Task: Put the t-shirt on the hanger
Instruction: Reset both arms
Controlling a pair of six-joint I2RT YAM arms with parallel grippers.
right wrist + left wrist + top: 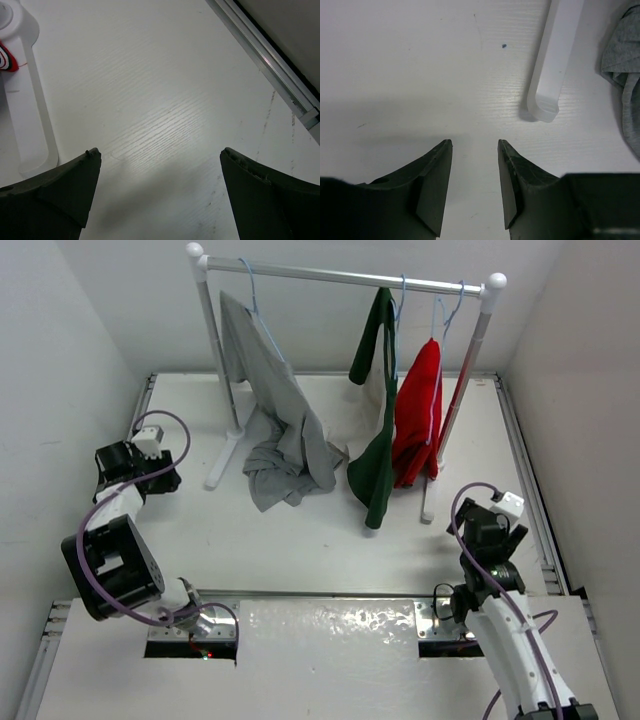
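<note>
The dark green t-shirt [378, 455] with a white panel hangs from the rail of the rack [340, 276], bunched and drooping down to the table. A thin pale-blue hanger [400, 298] hooks the rail just above it; most of its wire is hidden by cloth. My left gripper [160, 478] is open and empty, low over the table at the left, well apart from the shirt; in the left wrist view [475, 142] only bare table lies between its fingers. My right gripper [485, 515] is wide open and empty at the right, near the rack's right foot; in the right wrist view [160, 152] it is also over bare table.
A grey garment [280, 430] hangs at the rack's left and pools on the table; its edge shows in the left wrist view [622, 60]. A red garment [418, 410] hangs to the right of the tee. The rack's feet [547, 65] [30, 110] rest on the table. A metal rail [270, 60] edges the table's right side.
</note>
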